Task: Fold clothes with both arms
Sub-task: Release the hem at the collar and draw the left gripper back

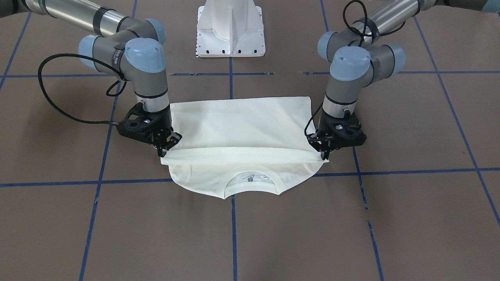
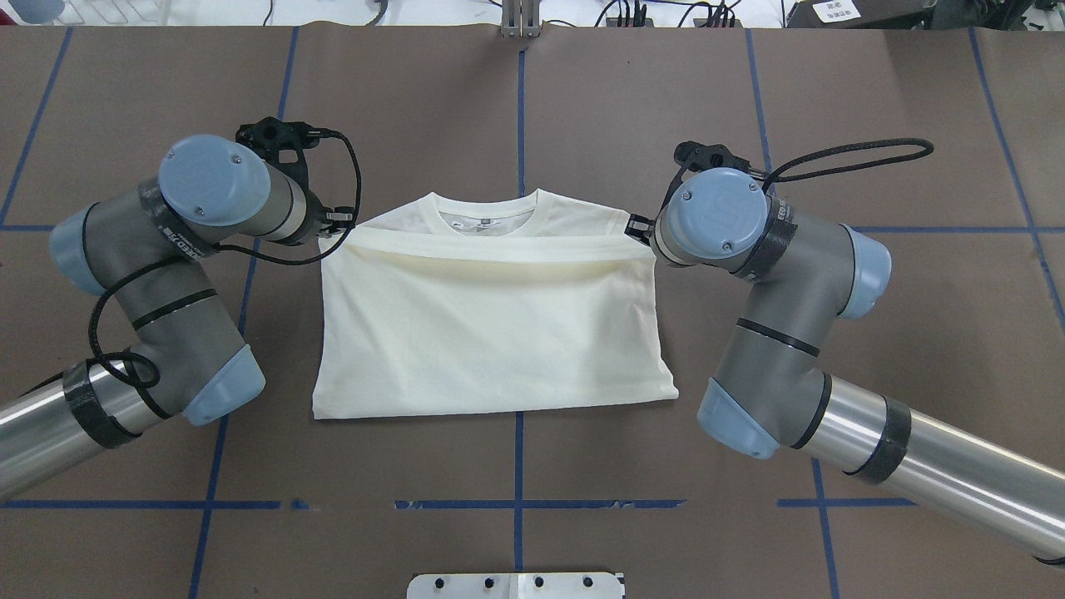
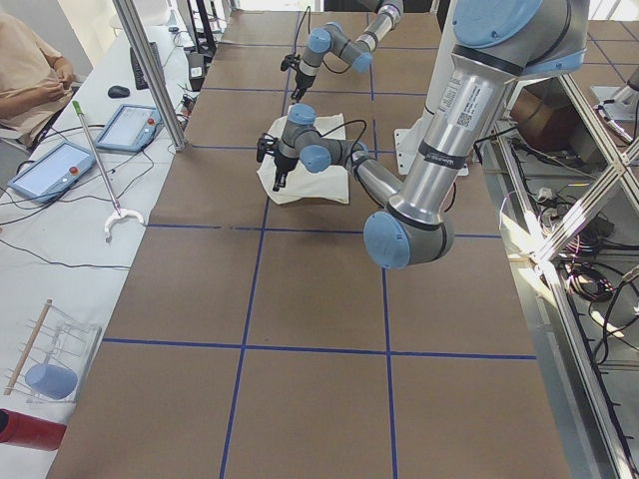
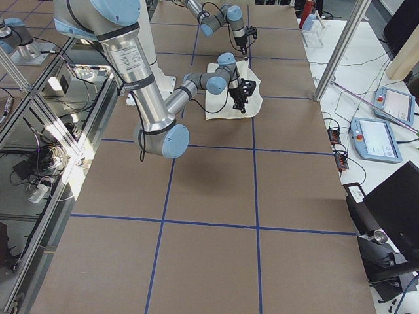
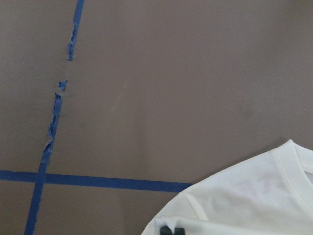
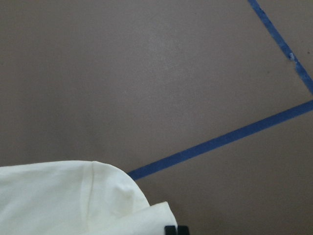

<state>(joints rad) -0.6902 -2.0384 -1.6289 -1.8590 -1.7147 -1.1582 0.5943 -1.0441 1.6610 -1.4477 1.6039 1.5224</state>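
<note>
Both left end effector [image 1: 325, 155] and right end effector [image 1: 161, 151] pinch T-shirt [image 1: 242, 125] corners.

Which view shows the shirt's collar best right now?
Exterior front-facing: the T-shirt's collar lies nearest that camera, with its inner label showing. Overhead shows it too, farther off. Side views make it tiny; the left wrist view catches only part of it, the right one only cream fabric edges.
</note>
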